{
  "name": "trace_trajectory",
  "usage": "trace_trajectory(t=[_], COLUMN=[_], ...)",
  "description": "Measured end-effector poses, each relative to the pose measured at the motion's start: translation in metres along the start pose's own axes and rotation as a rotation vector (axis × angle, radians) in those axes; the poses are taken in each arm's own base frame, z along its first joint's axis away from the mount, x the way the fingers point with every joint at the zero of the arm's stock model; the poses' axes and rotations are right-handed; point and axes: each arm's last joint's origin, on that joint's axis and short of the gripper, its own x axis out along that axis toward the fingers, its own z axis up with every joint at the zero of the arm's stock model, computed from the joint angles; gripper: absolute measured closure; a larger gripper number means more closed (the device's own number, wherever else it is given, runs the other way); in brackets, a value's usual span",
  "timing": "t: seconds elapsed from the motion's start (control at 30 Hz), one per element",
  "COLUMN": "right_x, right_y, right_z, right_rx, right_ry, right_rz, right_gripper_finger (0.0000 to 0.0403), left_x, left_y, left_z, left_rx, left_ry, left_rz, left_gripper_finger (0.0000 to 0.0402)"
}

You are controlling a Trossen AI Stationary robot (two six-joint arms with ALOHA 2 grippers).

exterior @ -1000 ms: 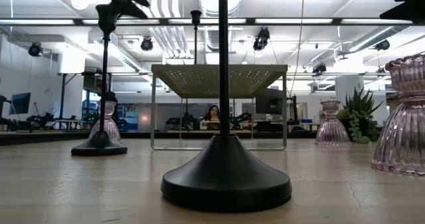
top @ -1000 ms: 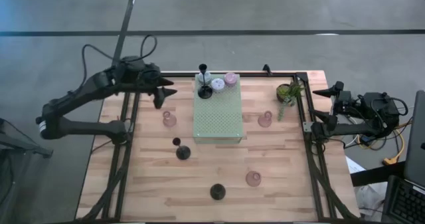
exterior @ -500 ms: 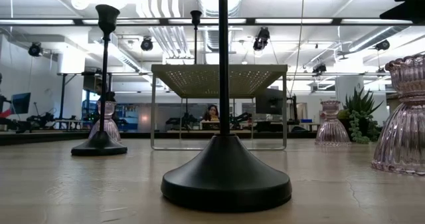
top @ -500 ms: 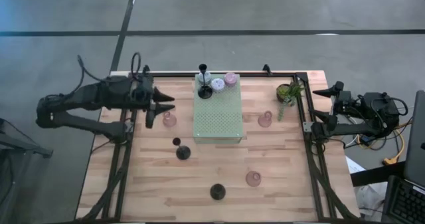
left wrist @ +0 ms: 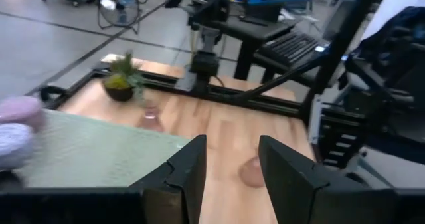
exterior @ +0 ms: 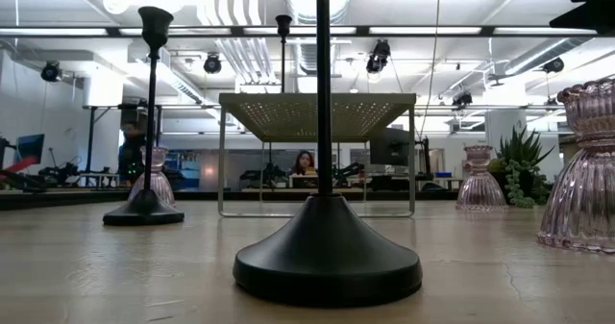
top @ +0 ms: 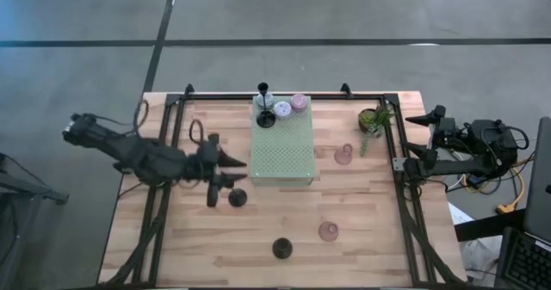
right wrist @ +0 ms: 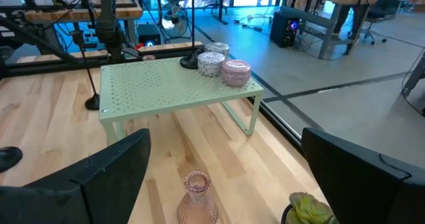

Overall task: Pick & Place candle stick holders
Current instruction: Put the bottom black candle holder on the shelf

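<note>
- I see the left tool (top: 225,171) left of centre in the high view, fingers (left wrist: 188,177) slightly apart, holding nothing.
- The right tool (top: 422,119) waits at the right edge, fingers wide apart.
- One black holder and three round jars sit on the green stand (top: 282,148); black (top: 237,197) and pink (top: 328,231) holders stand on the table (top: 362,221).

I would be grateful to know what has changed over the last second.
The left arm swung from the table's far left corner toward the middle; its pincer now sits open by a black holder, holding nothing. The right arm, the holders, the stand and the plant stayed put.
</note>
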Motion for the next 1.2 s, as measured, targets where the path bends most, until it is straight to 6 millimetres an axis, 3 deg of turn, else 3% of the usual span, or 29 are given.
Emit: trace_trajectory(t=[0.43, 0.7, 1.03, 1.2], right_x=[0.000, 0.000, 0.000, 0.000], right_y=[0.000, 0.000, 0.000, 0.000], right_z=[0.000, 0.000, 0.000, 0.000], right_rx=[0.000, 0.000, 0.000, 0.000], right_ry=[-0.001, 0.000, 0.000, 0.000], right_rz=[0.000, 0.000, 0.000, 0.000], right_gripper_finger=[0.0019, 0.0019, 0.0019, 0.0019], left_x=[0.049, 0.066, 0.085, 0.103], left_y=[-0.055, -0.074, -0.097, -0.106], left_z=[-0.057, -0.084, -0.125, -0.143], left_rx=[0.071, 0.056, 0.103, 0.141], left_ry=[0.216, 0.299, 0.386, 0.372], left_rz=[-0.095, -0.115, -0.125, -0.139], left_gripper_finger=[0.0259, 0.0258, 0.0199, 0.0198])
